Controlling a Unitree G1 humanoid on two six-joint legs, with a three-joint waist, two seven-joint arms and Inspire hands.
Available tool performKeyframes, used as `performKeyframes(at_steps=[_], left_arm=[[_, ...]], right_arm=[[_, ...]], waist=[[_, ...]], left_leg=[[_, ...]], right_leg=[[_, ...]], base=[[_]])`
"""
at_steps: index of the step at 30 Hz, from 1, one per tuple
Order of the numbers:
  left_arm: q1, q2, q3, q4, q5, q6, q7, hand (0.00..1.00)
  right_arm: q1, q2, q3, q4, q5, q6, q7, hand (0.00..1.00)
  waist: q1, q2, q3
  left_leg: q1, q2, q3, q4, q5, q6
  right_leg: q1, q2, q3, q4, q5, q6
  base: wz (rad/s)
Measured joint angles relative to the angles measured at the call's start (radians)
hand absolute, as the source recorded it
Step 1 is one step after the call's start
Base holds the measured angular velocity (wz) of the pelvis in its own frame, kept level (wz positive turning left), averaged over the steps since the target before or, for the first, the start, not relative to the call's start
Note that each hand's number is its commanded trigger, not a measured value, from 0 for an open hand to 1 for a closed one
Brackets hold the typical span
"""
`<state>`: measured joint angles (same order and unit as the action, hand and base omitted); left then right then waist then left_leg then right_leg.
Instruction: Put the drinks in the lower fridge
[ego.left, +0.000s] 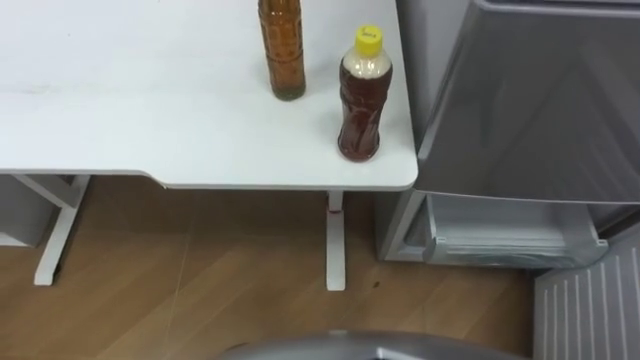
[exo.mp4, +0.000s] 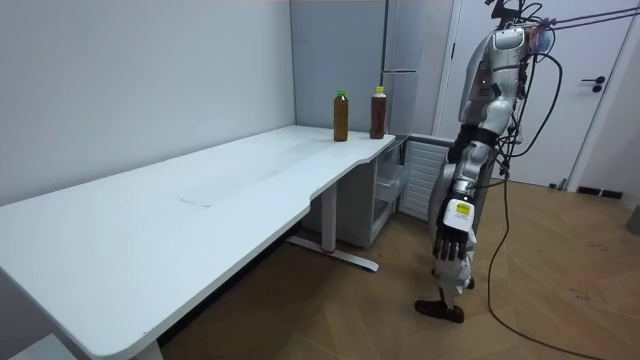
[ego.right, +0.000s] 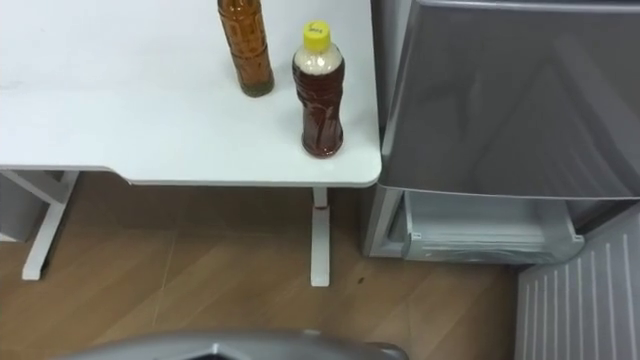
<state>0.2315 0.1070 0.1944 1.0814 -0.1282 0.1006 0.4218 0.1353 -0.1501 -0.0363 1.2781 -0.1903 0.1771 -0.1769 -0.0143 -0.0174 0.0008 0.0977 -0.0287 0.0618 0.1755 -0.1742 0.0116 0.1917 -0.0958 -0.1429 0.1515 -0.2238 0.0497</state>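
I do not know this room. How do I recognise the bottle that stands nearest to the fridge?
Look for the tall grey fridge and the white table that ends beside it. Two bottles of brown drink stand at the table's corner by the fridge. Yours is the yellow-capped bottle, nearer the fridge; the neighbour bottle has a green cap.

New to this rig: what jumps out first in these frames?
Two drinks stand at the white table's corner nearest the fridge: a yellow-capped bottle by the edge and a lighter amber bottle behind it to the left. Right of the table, the fridge's lower compartment stands open, its drawer showing. The robot stands before it, left hand hanging at its side.
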Motion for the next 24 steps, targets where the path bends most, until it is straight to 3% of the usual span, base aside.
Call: performKeyframes(at_steps=[4, 8, 15, 20, 24], left_arm=[[0.005, -0.004, 0.022, -0.089, -0.001, 0.000, 0.065, 0.00], [0.012, -0.004, 0.041, -0.206, -0.038, -0.057, 0.136, 0.00], [0.017, -0.011, 0.039, -0.296, -0.137, -0.101, 0.233, 0.00], [0.018, -0.016, 0.039, -0.335, -0.197, -0.135, 0.299, 0.00], [0.014, -0.015, 0.038, -0.425, -0.220, -0.200, 0.352, 0.00]], right_arm=[[0.000, -0.001, 0.010, 0.000, 0.001, -0.009, -0.021, 0.00], [-0.005, -0.005, 0.009, 0.000, 0.002, -0.037, -0.030, 0.00], [0.003, -0.004, 0.016, -0.005, 0.037, -0.057, -0.042, 0.00], [0.003, -0.004, 0.056, -0.002, 0.053, -0.073, -0.046, 0.00], [0.000, -0.005, 0.059, 0.003, 0.076, -0.095, -0.039, 0.00]], waist=[[0.009, 0.002, -0.0013], [0.025, 0.004, -0.0048], [0.051, 0.006, -0.0094], [0.068, 0.005, -0.0075], [0.072, 0.004, -0.0070]], left_leg=[[0.000, 0.000, 0.000, 0.000, 0.000, 0.000], [0.001, 0.000, -0.007, -0.002, 0.000, 0.000], [0.007, 0.000, -0.013, -0.004, 0.000, -0.001], [0.015, 0.000, -0.022, -0.004, -0.002, -0.003], [-0.005, -0.001, -0.042, 0.014, -0.003, -0.003]], right_leg=[[0.000, 0.000, 0.001, 0.001, 0.000, 0.000], [0.005, 0.001, 0.000, 0.002, 0.001, -0.001], [0.010, 0.001, -0.009, 0.002, 0.001, -0.001], [0.022, 0.002, -0.016, 0.003, 0.002, -0.001], [0.019, 0.003, -0.039, 0.003, 0.002, -0.002]], base=[[0.00], [0.01], [0.02], [0.03], [0.14]])
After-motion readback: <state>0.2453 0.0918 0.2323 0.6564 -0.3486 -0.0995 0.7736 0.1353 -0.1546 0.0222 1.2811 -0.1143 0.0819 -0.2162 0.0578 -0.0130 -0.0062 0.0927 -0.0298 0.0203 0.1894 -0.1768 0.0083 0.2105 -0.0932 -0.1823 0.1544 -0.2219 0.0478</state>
